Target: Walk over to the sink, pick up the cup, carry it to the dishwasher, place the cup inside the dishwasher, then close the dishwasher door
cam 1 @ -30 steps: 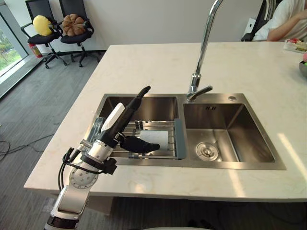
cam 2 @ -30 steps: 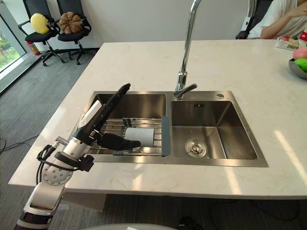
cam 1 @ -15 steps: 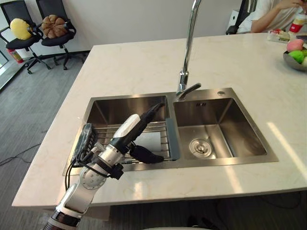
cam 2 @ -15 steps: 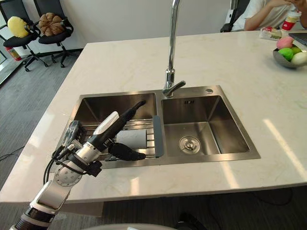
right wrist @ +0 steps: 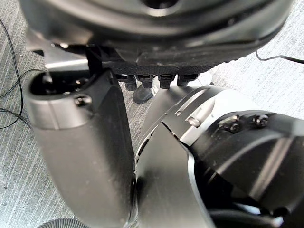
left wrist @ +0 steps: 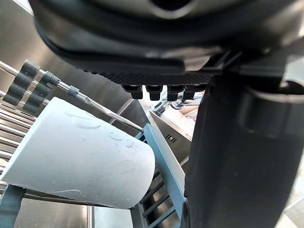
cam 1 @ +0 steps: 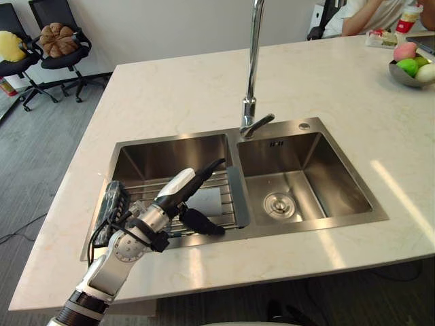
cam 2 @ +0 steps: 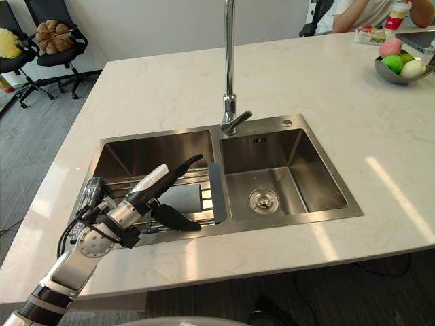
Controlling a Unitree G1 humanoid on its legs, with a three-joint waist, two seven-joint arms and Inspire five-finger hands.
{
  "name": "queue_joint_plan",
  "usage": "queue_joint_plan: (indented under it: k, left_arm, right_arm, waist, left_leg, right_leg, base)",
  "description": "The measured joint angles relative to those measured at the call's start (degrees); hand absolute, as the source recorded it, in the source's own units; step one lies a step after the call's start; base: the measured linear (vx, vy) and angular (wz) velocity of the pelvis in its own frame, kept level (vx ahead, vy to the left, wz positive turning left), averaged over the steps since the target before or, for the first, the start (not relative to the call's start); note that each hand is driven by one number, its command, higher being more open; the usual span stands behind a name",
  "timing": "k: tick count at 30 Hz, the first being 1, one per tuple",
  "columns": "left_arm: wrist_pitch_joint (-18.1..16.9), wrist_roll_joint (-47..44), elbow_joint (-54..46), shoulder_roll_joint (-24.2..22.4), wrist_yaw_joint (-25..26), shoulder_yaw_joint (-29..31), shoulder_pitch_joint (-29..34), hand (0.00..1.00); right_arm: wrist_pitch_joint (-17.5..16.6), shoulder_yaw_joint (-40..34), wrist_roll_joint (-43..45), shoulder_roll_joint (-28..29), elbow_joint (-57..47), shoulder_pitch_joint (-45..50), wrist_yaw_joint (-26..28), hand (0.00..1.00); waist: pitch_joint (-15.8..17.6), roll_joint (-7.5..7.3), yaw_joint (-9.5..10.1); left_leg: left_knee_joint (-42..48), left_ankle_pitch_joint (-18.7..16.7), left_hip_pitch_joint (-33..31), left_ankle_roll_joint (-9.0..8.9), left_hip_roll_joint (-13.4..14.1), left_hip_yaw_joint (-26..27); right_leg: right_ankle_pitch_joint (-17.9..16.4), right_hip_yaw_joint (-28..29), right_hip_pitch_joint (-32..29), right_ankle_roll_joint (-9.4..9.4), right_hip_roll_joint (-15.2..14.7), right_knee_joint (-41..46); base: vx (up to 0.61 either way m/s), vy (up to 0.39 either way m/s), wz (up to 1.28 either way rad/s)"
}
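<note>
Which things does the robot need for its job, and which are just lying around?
For the job: cup, lying on the rack in the sink; left hand, open by the cup.
Just lying around: tap, fruit bowl, chairs.

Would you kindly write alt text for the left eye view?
The robot's left hand, fingers straight and thumb spread, hovers over a pale cup lying on its side on a wire rack in the sink's left basin.
</note>
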Motion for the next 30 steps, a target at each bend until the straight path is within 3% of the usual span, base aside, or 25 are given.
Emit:
queue_joint_plan:
  k: [24, 30]
  left_arm:
    - [1.77, -2.62, 0.06, 0.58, 0.50, 2.54, -1.58, 1.00]
    - [1.44, 4.41, 1.20, 0.58, -0.19, 2.09, -1.62, 1.00]
  right_arm:
    - [0.07, -0.04, 0.01, -0.04, 0.02, 0.01, -0.02, 1.00]
    - [0.05, 0.85, 0.02, -0.07, -0.58, 0.35, -0.17, 1.00]
  waist:
    - [-0.01, 0.01, 0.20]
    - [0.00, -0.01, 0.01]
  left_leg:
    - [0.20, 0.02, -0.15, 0.00, -0.02, -0.15]
    - [0.20, 0.02, -0.13, 0.00, -0.02, -0.14]
  right_leg:
    - [0.16, -0.48, 0.03, 0.00, -0.09, 0.00]
    - [0.16, -0.47, 0.04, 0.00, -0.09, 0.00]
  base:
    - [0.00, 0.000, 0.00]
    - [0.00, 0.000, 0.00]
